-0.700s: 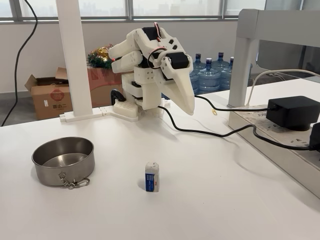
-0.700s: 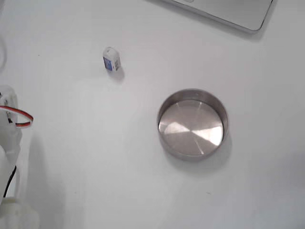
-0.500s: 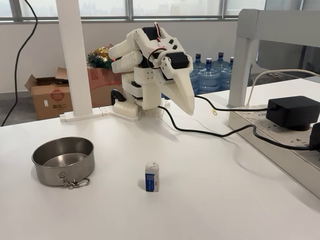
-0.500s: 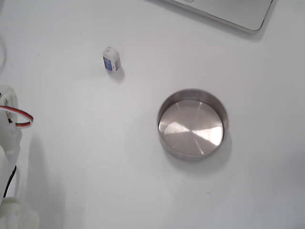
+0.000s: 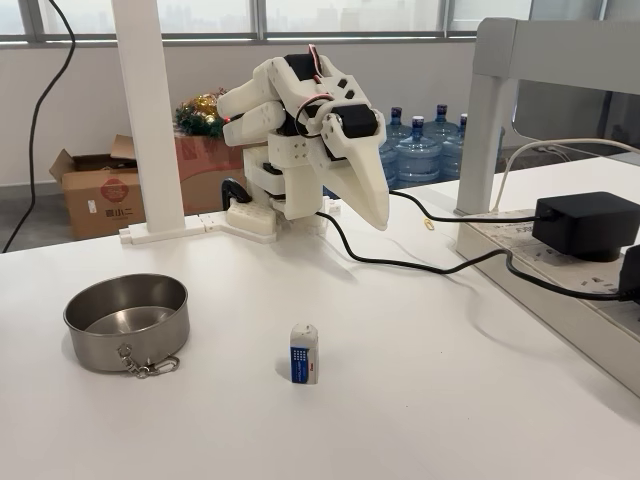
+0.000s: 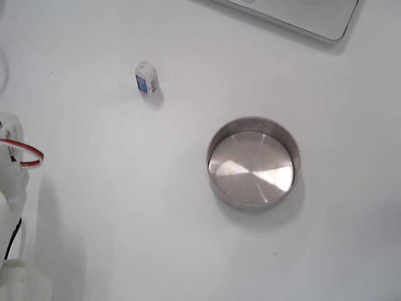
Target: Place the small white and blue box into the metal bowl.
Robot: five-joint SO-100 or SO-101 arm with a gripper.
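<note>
White bench (image 5: 420,400), one arm (image 5: 300,130) folded back at far edge near one white post (image 5: 150,120). One tool (image 5: 372,215), white printed, pointing down and raised well clear of bench surface; fingers pressed together into a single tapered tip, clenched on nothing. One small white and blue box (image 5: 304,353) standing upright on bench, front and centre in a fixed view, well apart from tool and arm base; blue panel facing camera, bit of red at lower edge. Same box (image 6: 146,78) seen from above in a fixed view, upper left, alone on bare bench. One metal bowl (image 5: 126,322), dull steel, straight-sided, sitting on bench to left of box in a fixed view, well apart from it; nothing inside. One short chain with clasp (image 5: 145,363) hanging from near rim, resting on bench. Bowl (image 6: 254,162) from above: interior bare, reflective. One black power adapter (image 5: 585,225) at right, black cable (image 5: 420,265) running from it toward arm base. Four blue water bottles (image 5: 418,150) visible behind arm; one cardboard box (image 5: 95,190) on floor at left.
</note>
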